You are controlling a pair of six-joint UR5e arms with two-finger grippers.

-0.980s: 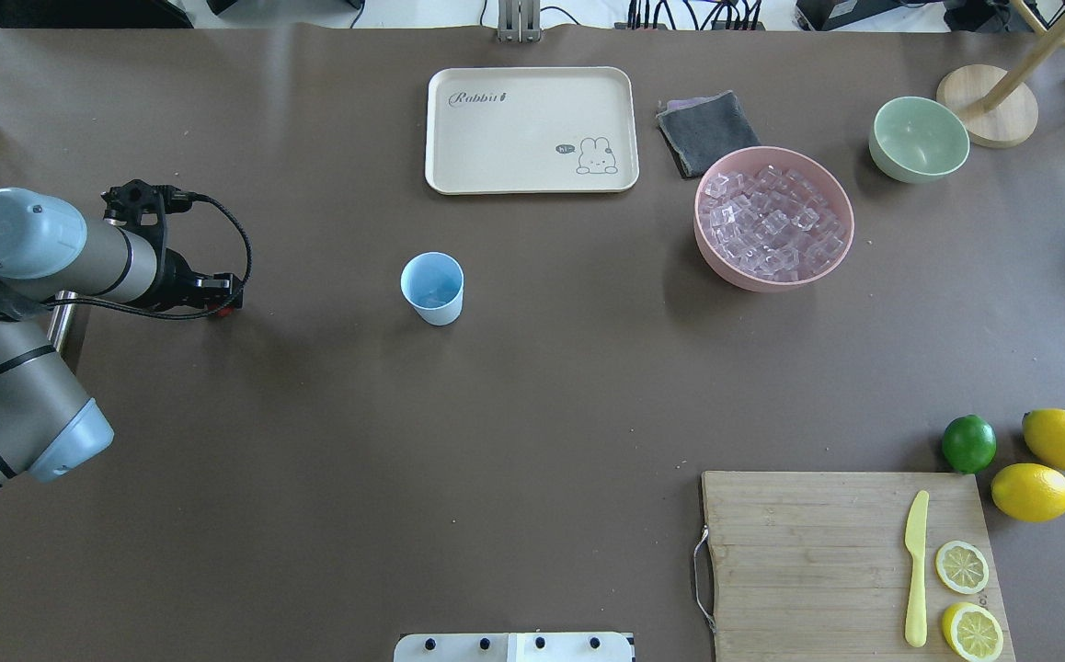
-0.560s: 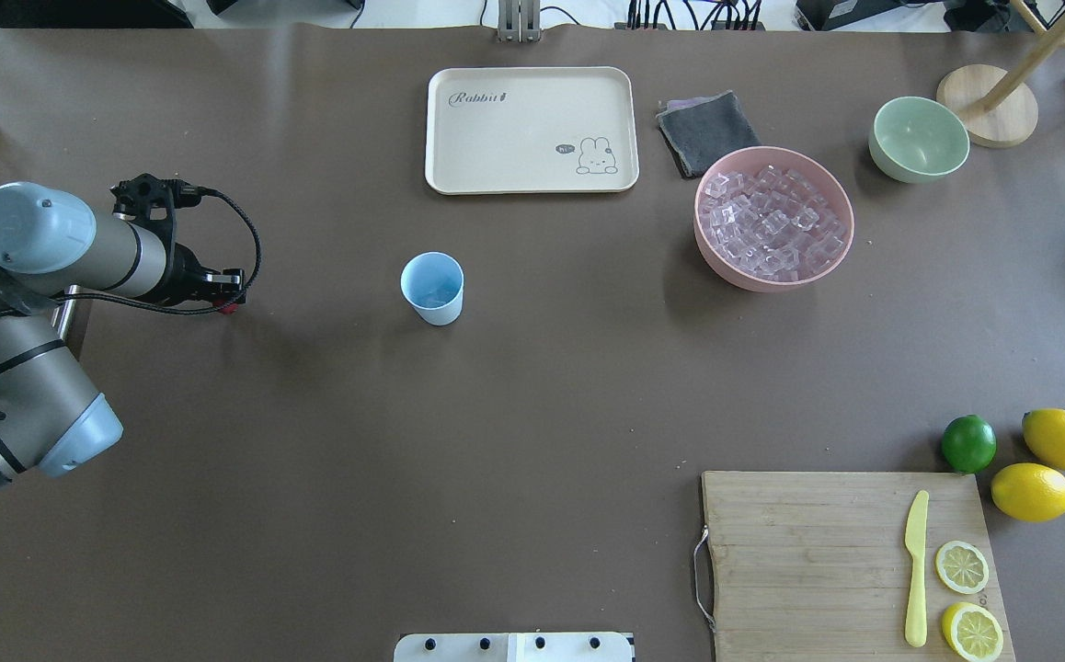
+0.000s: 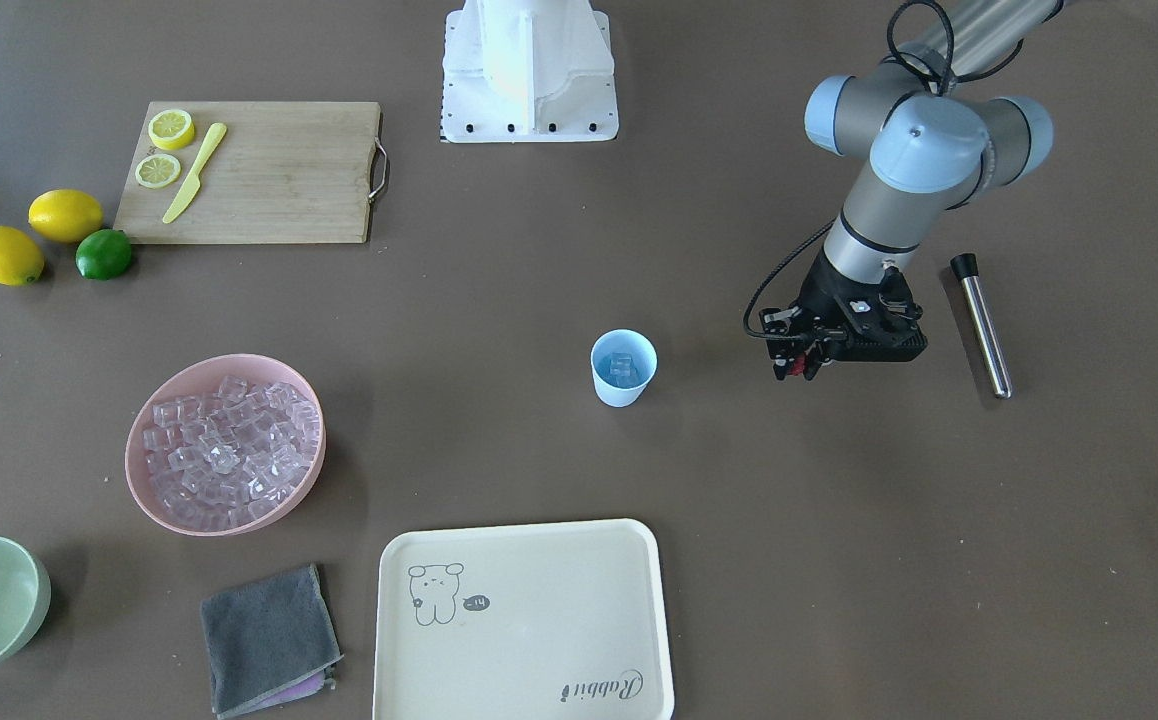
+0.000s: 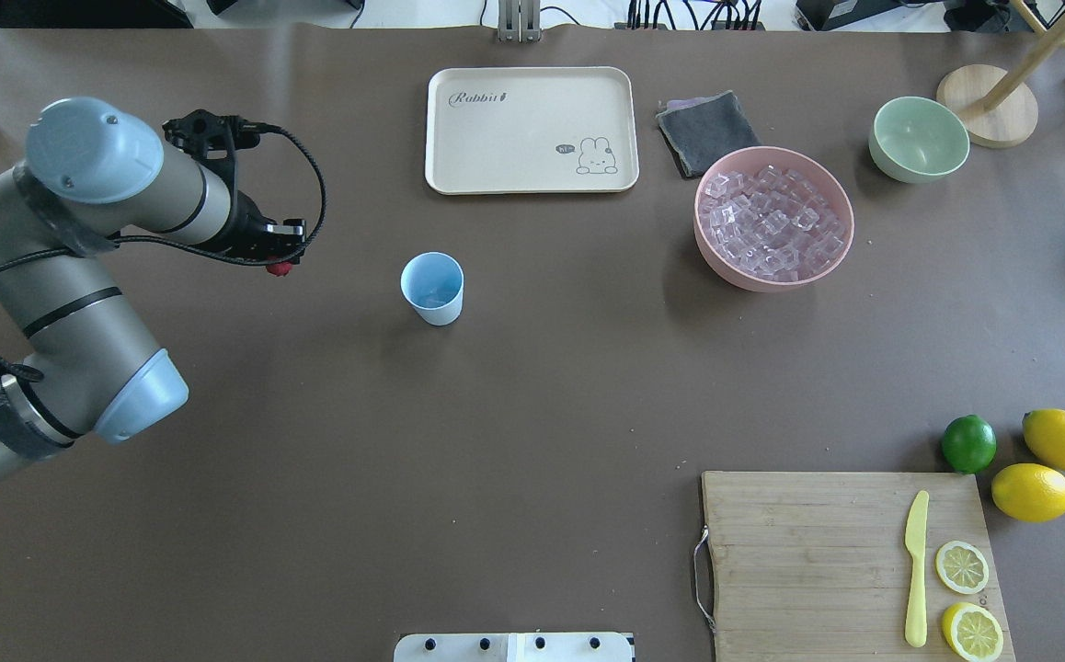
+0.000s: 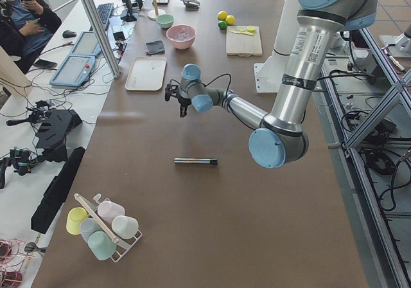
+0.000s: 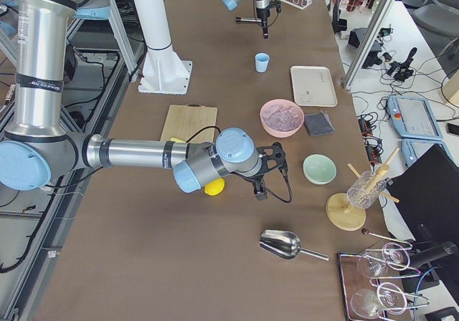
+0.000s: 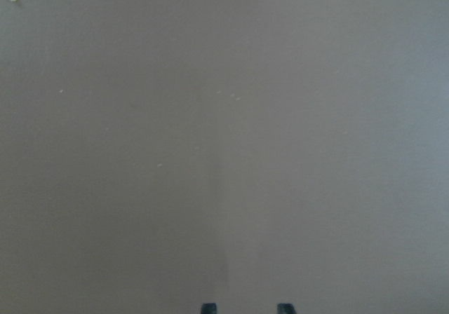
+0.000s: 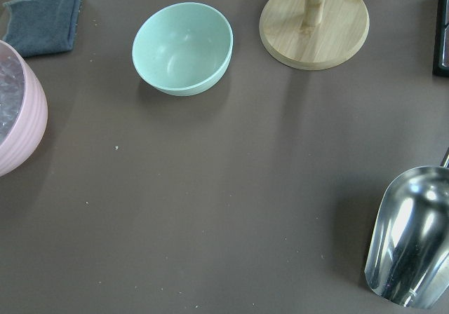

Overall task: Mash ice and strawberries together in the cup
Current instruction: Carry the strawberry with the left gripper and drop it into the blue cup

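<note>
Strawberry duty sits with the left gripper (image 4: 280, 264): you can see its fingers pressed in on the tiny dark red strawberry (image 4: 282, 269), held off the table (image 4: 532, 395). In the overhead view the light blue cup (image 4: 432, 288) stands upright to the right of that gripper, well apart from it. Look at the front-facing view and you will find clear ice (image 3: 622, 366) lying inside the cup, while many more cubes fill the pink bowl (image 4: 841, 241) further toward the robot's right. A metal rod (image 3: 981, 328) with a black end lies flat on the table on the far side of the left arm from the cup. The right gripper (image 6: 259, 190) hangs near the pale green bowl (image 8: 184, 46) and a steel scoop (image 8: 410, 247); its fingers stand wide open.
</note>
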